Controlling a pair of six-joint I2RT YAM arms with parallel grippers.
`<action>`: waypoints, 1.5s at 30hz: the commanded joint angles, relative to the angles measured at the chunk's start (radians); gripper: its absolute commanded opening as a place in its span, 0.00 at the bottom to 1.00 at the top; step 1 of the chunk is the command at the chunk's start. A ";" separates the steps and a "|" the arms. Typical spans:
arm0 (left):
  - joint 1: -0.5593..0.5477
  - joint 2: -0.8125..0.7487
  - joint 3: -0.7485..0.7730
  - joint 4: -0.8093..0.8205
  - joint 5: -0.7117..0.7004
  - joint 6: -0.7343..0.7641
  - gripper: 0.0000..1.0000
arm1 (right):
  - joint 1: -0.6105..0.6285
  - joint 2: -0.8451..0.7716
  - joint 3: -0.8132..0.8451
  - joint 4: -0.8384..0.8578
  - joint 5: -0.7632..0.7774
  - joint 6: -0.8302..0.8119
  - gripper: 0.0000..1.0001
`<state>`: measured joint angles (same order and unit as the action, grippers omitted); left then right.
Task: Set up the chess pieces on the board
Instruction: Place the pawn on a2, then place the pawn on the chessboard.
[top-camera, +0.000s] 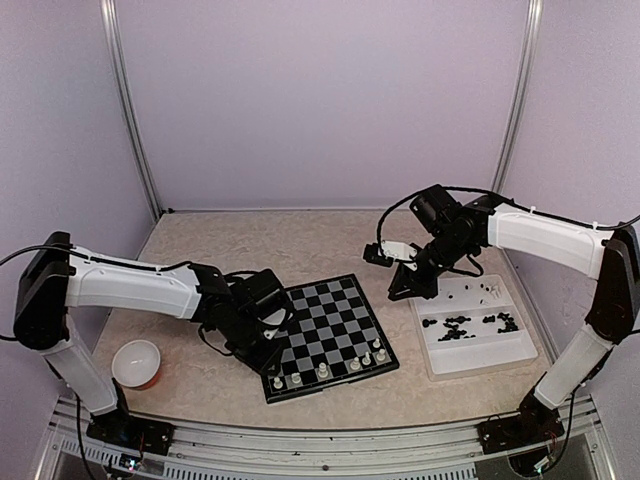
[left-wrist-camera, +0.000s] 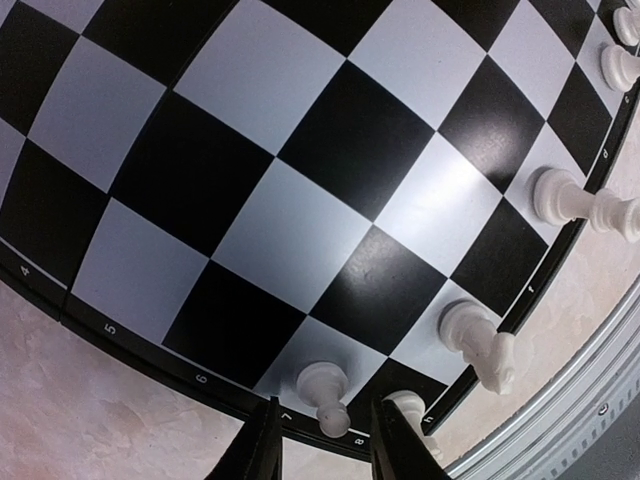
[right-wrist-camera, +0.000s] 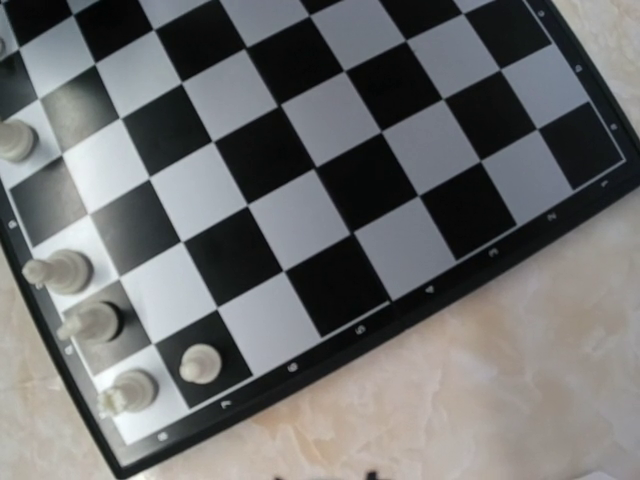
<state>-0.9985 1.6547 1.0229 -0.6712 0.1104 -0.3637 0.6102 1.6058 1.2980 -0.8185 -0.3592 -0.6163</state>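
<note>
The board (top-camera: 325, 320) lies in the middle of the table, with several cream-white chess pieces (top-camera: 354, 364) along its near edge. My left gripper (top-camera: 268, 345) hangs over the board's near left corner. In the left wrist view it (left-wrist-camera: 327, 410) is open, its fingers on either side of a white pawn (left-wrist-camera: 322, 385) that stands free on its square. A knight (left-wrist-camera: 485, 345) and other white pieces (left-wrist-camera: 575, 200) stand along the rim. My right gripper (top-camera: 408, 288) is slightly open between board and tray. Only its fingertips (right-wrist-camera: 371, 475) show in the right wrist view, above bare table beside the board (right-wrist-camera: 330, 150).
A white rectangular tray (top-camera: 480, 365) at the right holds several loose black pieces (top-camera: 460, 325). A small white bowl (top-camera: 136, 362) sits at the near left. Purple walls and metal posts close in the table on three sides.
</note>
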 joint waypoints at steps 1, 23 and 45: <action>-0.008 0.004 0.045 -0.021 -0.020 0.002 0.34 | -0.007 -0.031 -0.001 -0.012 -0.025 0.001 0.03; 0.158 -0.076 0.179 0.351 0.037 -0.099 0.49 | 0.099 0.162 0.212 -0.093 0.114 -0.125 0.05; 0.298 -0.122 0.028 0.467 0.133 -0.119 0.49 | 0.154 0.551 0.367 -0.003 -0.003 -0.110 0.13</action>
<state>-0.7128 1.5066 1.0412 -0.2405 0.2035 -0.5003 0.7570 2.1418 1.6726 -0.8600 -0.3443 -0.7280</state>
